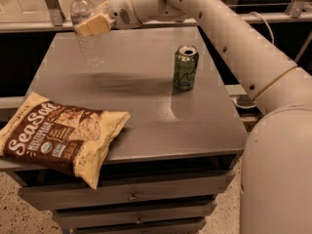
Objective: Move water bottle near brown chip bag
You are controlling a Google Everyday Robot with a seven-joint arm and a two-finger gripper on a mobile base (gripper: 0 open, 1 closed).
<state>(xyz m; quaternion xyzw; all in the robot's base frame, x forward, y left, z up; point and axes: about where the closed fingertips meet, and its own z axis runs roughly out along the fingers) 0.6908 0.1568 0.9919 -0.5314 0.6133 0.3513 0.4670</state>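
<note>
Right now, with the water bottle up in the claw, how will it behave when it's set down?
The water bottle, held by the claw above the far left corner of the table, looks clear and empty, so probably light. Its thin ribbed wall may flex under squeeze. Tall and narrow, it could tip when released.

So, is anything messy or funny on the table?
Only the brown chip bag: it pokes out over the table's front-left edge. The gripper holds the water bottle upright over the far-left corner, and the green can stands upright. Nothing spilled.
</note>
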